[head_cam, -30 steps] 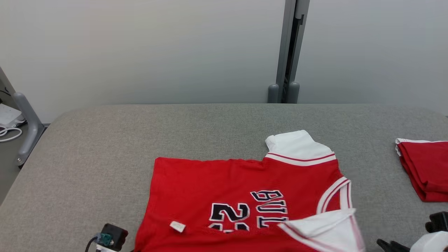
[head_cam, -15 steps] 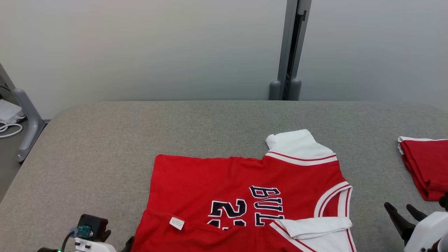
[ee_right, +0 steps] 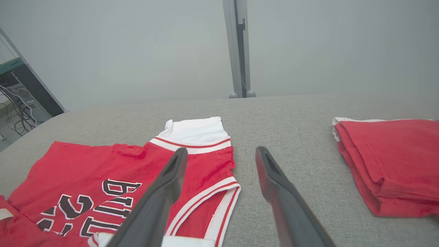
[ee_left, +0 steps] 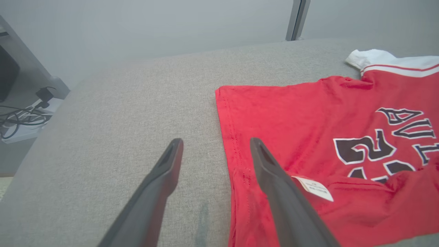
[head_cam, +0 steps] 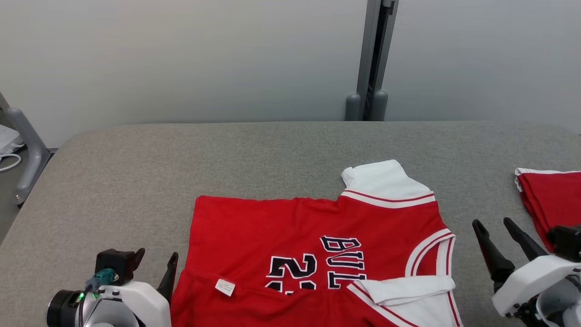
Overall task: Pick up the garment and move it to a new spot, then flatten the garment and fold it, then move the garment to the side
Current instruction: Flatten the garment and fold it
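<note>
The garment (head_cam: 272, 227) is a red jersey with white trim and dark lettering, lying flat on the grey table (head_cam: 227, 154). Its near edge is folded over onto the print, showing a small white label (head_cam: 225, 287). My left gripper (head_cam: 157, 253) stands open just off the garment's left edge, nothing between its fingers. In the left wrist view the left gripper (ee_left: 216, 141) has its right finger above the garment's (ee_left: 291, 113) hem. My right gripper (head_cam: 491, 222) is open over bare table to the right of the garment. In the right wrist view, that gripper (ee_right: 221, 150) is empty beside the sleeve end of the garment (ee_right: 85, 164).
A second red piece, folded (head_cam: 551, 200), lies at the table's right edge, close to my right gripper, and appears as the folded red piece (ee_right: 387, 161) in the right wrist view. A grey post (head_cam: 372, 59) stands behind the table. A metal frame leg (head_cam: 25, 141) and cables sit off the left side.
Both grippers have opened and let go of the garment's near edge, which now lies folded over the print. Both have come up into view beside it; the camera shifted slightly.
</note>
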Available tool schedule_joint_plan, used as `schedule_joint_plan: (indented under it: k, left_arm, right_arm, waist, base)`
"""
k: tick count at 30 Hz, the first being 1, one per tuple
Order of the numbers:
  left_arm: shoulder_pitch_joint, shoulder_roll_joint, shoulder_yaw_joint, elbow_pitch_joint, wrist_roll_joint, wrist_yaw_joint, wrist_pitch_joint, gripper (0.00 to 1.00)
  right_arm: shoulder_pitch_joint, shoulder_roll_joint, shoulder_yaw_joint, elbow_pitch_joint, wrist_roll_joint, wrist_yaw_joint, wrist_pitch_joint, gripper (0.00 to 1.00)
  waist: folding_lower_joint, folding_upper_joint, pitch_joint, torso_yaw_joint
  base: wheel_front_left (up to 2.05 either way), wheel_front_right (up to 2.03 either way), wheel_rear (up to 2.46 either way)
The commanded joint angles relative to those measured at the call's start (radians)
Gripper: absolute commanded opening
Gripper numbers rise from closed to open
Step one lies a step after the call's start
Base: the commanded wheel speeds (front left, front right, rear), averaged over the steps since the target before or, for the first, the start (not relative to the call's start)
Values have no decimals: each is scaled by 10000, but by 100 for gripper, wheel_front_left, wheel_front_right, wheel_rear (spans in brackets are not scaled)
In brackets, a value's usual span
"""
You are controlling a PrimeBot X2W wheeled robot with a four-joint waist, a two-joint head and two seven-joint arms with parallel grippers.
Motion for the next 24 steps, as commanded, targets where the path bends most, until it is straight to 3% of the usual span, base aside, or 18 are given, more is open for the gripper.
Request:
schedule_joint_plan:
  k: [1, 4, 14, 18, 24]
  left_arm:
    - [-163, -61, 22, 82, 63, 47, -81, 100]
    - [-595, -632, -87, 1002, 433, 124, -581, 100]
    - [-2144, -1578, -238, 3509, 900, -71, -878, 100]
    - [-2868, -1773, -188, 4529, 840, -516, -912, 100]
    - [-3949, -1700, -114, 6011, 615, -1588, -509, 100]
  right_arm:
    - [58, 57, -28, -50, -41, 1, -88, 100]
    - [16, 531, 59, -383, -99, 1, -146, 100]
    - [-235, 1048, 535, -1004, -314, 1, 112, 100]
    - [-356, 1173, 614, -1243, -363, 1, 128, 100]
    - [-641, 1343, 768, -1288, -500, 1, -24, 100]
  waist:
    - [0, 0, 67, -57]
    - [0, 0, 306, -283]
    - [0, 0, 1225, -1083]
    - [0, 0, 1676, -1415]
    - [0, 0, 2171, -1820]
  base:
    - [0, 0, 0]
    - [0, 0, 0]
    - [0, 0, 0]
    - [0, 0, 0]
    - [0, 0, 0]
